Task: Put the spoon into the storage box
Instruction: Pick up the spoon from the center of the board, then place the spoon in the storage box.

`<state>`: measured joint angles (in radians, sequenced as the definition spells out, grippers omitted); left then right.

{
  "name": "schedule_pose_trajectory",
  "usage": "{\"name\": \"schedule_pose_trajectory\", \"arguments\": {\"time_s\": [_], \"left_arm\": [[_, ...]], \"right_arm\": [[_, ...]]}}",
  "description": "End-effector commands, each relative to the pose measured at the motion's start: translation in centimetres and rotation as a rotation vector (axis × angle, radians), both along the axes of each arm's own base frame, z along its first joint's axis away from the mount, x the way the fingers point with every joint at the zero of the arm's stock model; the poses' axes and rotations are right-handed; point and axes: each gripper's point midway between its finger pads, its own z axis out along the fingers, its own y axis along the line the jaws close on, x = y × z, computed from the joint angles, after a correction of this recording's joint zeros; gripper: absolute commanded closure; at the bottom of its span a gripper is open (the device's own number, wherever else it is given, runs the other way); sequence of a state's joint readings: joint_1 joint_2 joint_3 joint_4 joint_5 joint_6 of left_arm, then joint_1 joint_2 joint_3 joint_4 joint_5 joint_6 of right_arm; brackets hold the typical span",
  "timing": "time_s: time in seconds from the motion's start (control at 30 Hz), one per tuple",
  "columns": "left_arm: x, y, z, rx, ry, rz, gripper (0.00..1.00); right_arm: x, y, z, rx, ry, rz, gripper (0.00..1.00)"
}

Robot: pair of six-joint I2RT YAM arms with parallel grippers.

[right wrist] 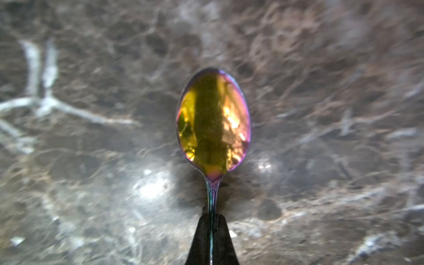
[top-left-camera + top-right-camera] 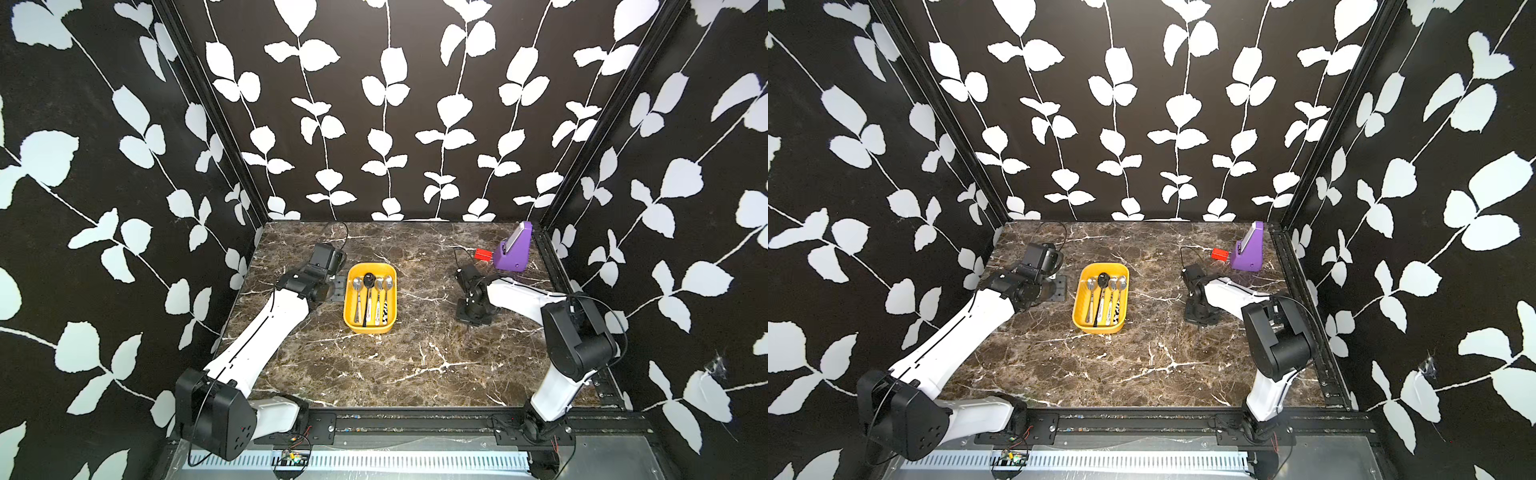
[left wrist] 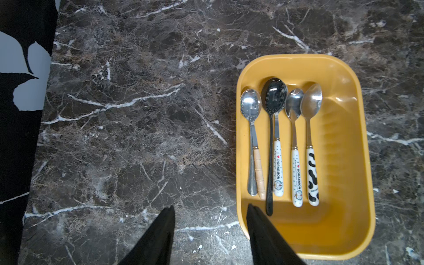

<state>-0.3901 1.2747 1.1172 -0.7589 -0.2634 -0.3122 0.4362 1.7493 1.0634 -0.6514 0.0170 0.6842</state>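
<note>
The marble table (image 2: 415,365) carries a yellow storage box (image 2: 368,329) left of centre, with several other spoons (image 3: 312,103) lying lengthwise inside. The left gripper (image 3: 210,206) hangs at the box's edge, jaws well apart and empty. Well off to the box's right, the right gripper (image 1: 212,216) pinches the handle of the iridescent spoon (image 1: 213,121), which is outside the box, over bare marble.

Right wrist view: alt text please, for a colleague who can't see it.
The right claw is shut on the thin handle of a spoon with a rainbow-tinted metal bowl, gold in the middle and pink at the rim, pointing away from the camera. Behind it is the blurred brown marble tabletop with white veins.
</note>
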Motion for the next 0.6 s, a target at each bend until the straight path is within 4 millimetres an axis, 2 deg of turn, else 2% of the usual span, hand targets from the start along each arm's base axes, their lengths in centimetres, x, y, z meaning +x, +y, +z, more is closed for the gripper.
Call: {"name": "schedule_pose_trajectory", "arguments": {"time_s": [0.0, 0.1, 0.23, 0.3, 0.4, 0.57], "left_arm": [[-1.0, 1.2, 0.0, 0.031, 0.006, 0.017, 0.44], [-1.2, 1.3, 0.1, 0.016, -0.005, 0.02, 0.44], [-1.5, 1.5, -0.2, 0.012, -0.005, 0.027, 0.44], [-1.7, 1.7, -0.5, 0.018, 0.003, 0.028, 0.44], [-2.1, 2.0, -0.7, 0.024, 0.006, 0.034, 0.44], [-2.5, 2.7, -0.6, 0.041, 0.008, 0.047, 0.44]], "right_arm": [[1.4, 1.6, 3.5, 0.058, -0.075, 0.023, 1.0], [1.8, 2.8, 5.5, 0.071, -0.11, 0.048, 1.0], [2.7, 5.6, 8.6, 0.115, -0.149, 0.088, 1.0], [3.6, 7.5, 10.7, 0.158, -0.185, 0.101, 1.0], [4.2, 10.5, 12.7, 0.203, -0.201, 0.139, 1.0], [4.8, 16.6, 14.0, 0.28, -0.196, 0.219, 1.0]]}}
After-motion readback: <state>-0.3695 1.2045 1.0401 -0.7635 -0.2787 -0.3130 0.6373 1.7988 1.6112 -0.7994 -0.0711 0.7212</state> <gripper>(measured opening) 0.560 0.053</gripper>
